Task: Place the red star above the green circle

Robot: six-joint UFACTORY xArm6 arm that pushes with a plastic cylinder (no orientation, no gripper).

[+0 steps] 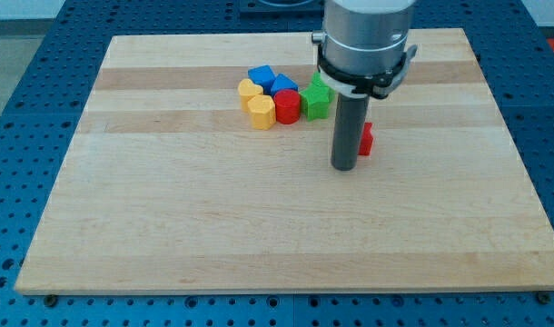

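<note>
1. The red star (367, 138) lies just right of my tip (343, 169), mostly hidden behind the rod, well near of the cluster.
2. My tip has no fingers and holds nothing; it only pushes.
3. Part of the green circle shows; the other green block (317, 98) looks star-like.
4. Risk: a push far-left could ram the star into the red block (287, 105), scattering the cluster.

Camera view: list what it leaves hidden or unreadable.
- Red block: mostly behind the rod; its shape cannot be made out.
- My tip: whether it touches that block is unclear.
- Green circle: partly covered by the arm's housing.
- Blue blocks: the yellow blocks and another red block overlap them.
</note>
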